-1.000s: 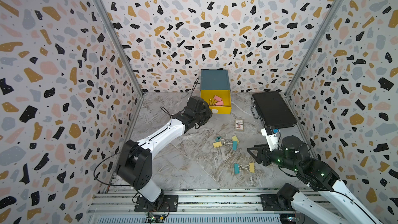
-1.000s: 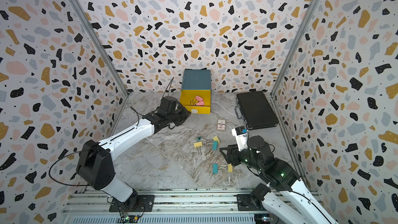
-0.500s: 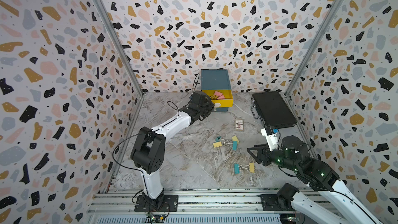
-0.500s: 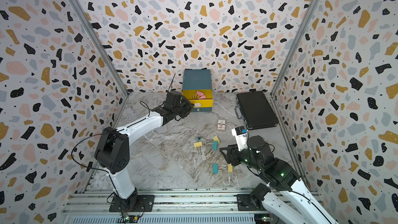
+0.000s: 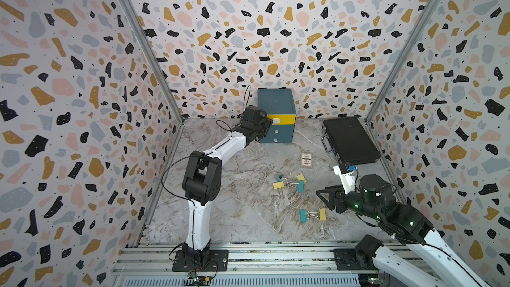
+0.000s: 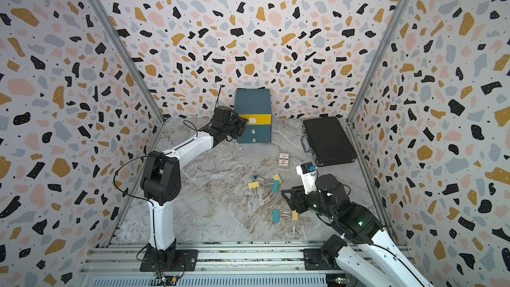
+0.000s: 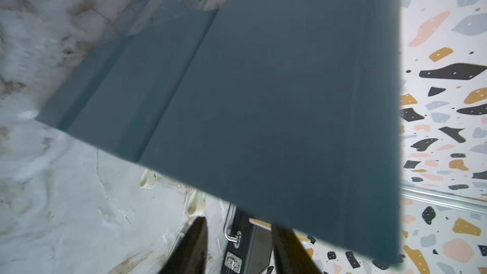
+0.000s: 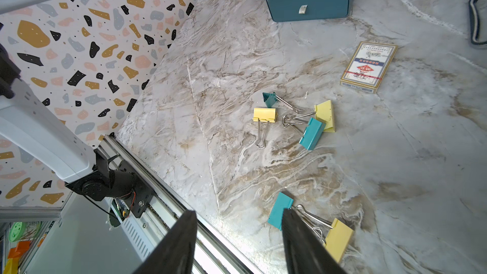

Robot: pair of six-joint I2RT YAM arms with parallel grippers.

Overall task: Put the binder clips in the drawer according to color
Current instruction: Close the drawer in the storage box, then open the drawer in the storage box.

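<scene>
Both top views high, looking down on table point(image 5: 234, 216), left wrist close beside drawer point(image 7: 263, 101), right wrist above binder clips point(image 8: 264, 114)

The left arm point(image 5: 218, 149) reaches far to the back. Its elbow is bent up high and its white forearm points away from the base. At its end, the left gripper point(image 5: 263, 129) sits well above the table. In the left wrist view its two dark fingers point(image 7: 189, 246) stand apart, with nothing between them. The right arm point(image 5: 400, 216) is folded low near the front. The right gripper point(image 5: 327, 201) points toward the middle — its fingers point(image 8: 174, 246) are spread wide and hold nothing.
</scene>
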